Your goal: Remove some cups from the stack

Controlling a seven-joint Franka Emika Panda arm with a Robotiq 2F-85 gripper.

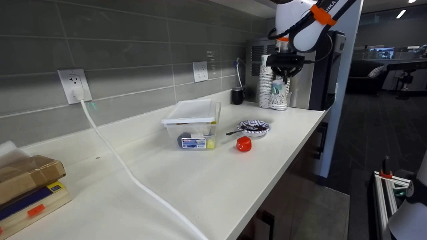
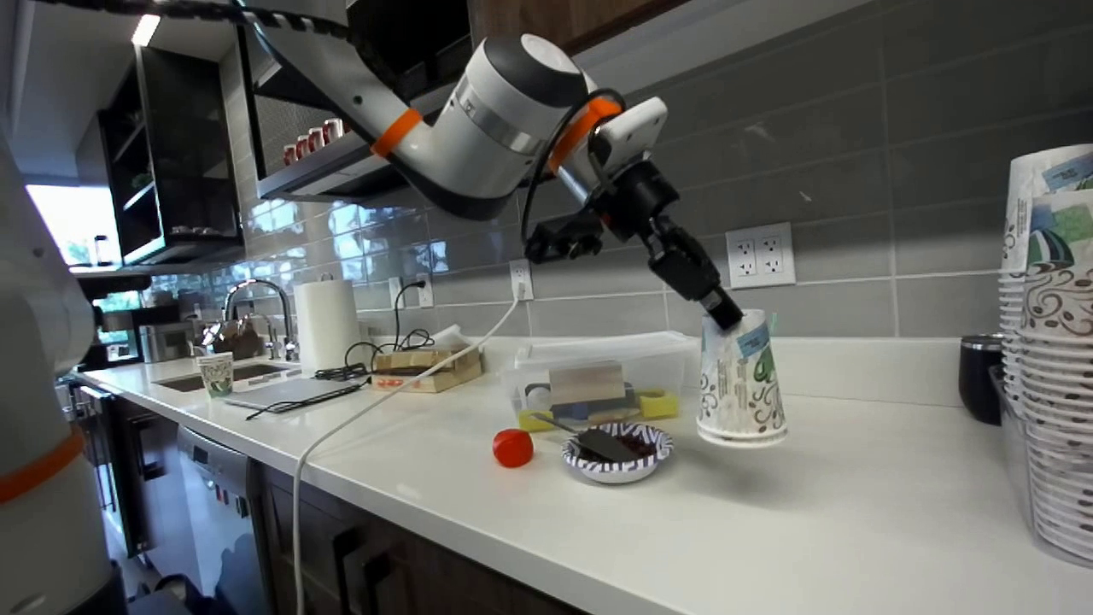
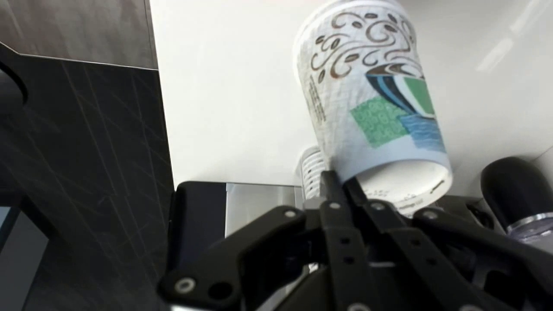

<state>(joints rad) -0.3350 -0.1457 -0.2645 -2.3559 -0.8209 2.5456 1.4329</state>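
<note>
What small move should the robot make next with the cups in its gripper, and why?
Probably lower the held cups gently onto the counter: the gripper pinches their upper edge, and they hang rim-down, seemingly just above the surface, apart from the stacked cups.

From the shallow purple-and-white patterned bowl (image 2: 616,475) to the front edge, the white counter (image 2: 820,530) is open, and a hand could pass there. Near the bowl stand in the way a small round red object (image 1: 244,144) and, toward the gray tiled wall (image 2: 837,213), a clear plastic tub with white lid (image 1: 193,143). Between the bowl and two tall stacks of printed white paper cups (image 2: 1063,410), a short upside-down bunch of such cups (image 2: 741,389) hangs from the black gripper (image 3: 342,181) and takes part of the room.
</note>
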